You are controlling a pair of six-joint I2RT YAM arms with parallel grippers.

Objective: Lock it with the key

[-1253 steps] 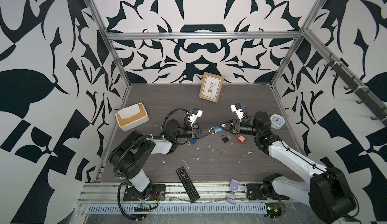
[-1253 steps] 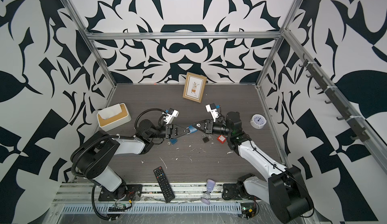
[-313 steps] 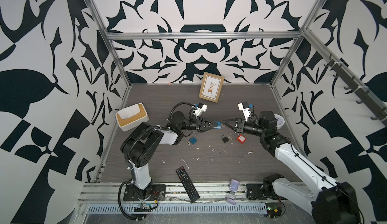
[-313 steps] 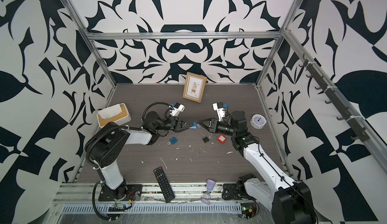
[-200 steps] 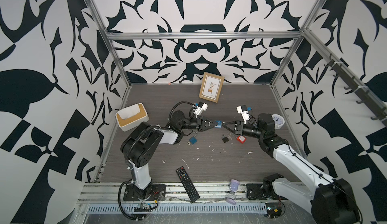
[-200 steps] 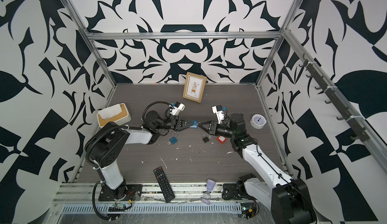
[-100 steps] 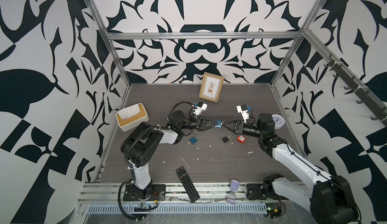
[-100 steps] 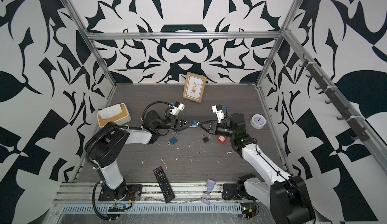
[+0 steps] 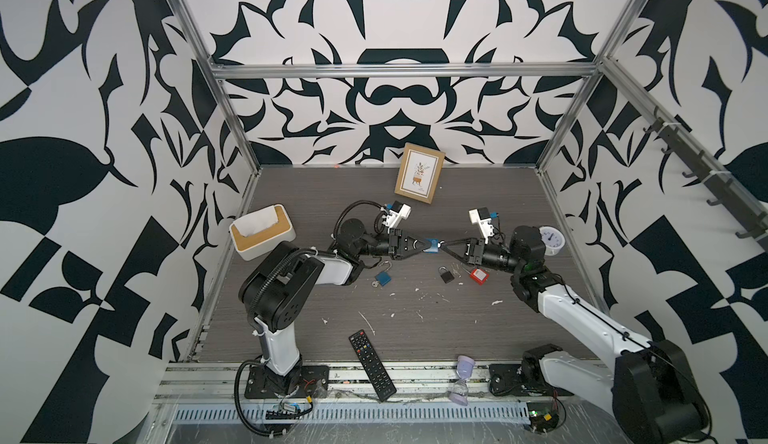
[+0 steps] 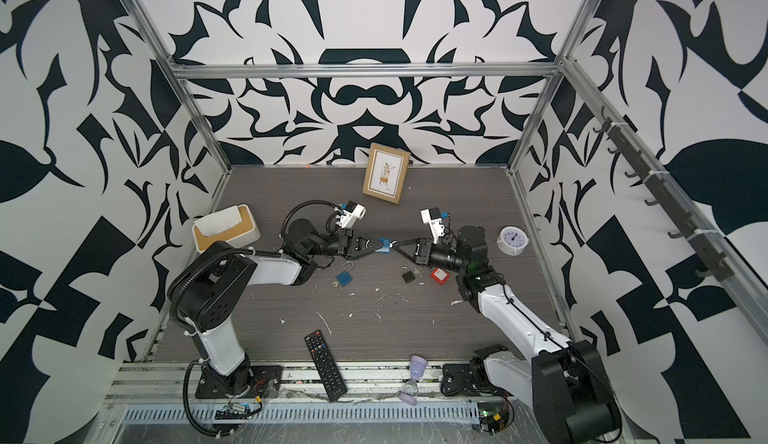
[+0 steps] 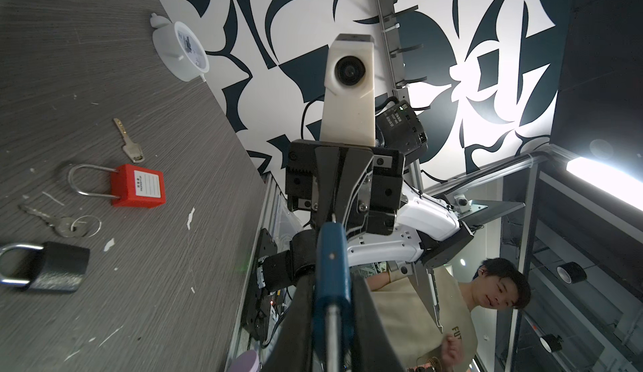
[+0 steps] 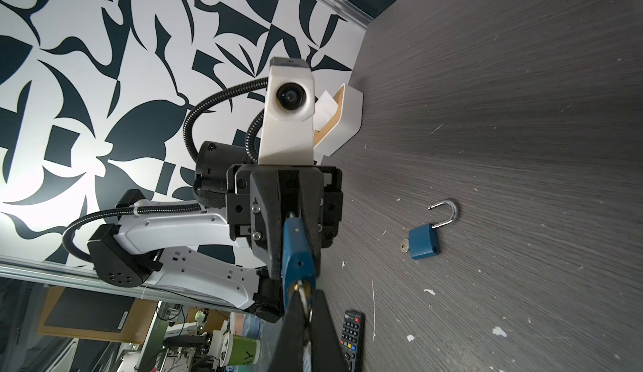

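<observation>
Moved: over the last second or so, the right end effector [image 9: 444, 248] had drawn in to the held lock and pinched narrow.
Left end effector [image 9: 427, 246]: clamped on the blue padlock [image 9: 433, 244], holding it in the air above the bench [image 9: 415, 330], between the two arms.
Right end effector: closed tight on the key [image 12: 306, 300], which sat in the padlock's keyway.
Shackle [image 11: 333, 332]: one silver leg showed inside the left grip; whether it was latched could not be told.
Step in hand: key seated and gripped, the turn apparently still to come.
Next move: probably a roll of the right wrist about the key's line, with the left arm keeping the body still.
Unused: second blue padlock [image 9: 383, 278], black padlock [image 9: 446, 274] and red padlock [image 9: 478, 275] lay on the bench.
</observation>
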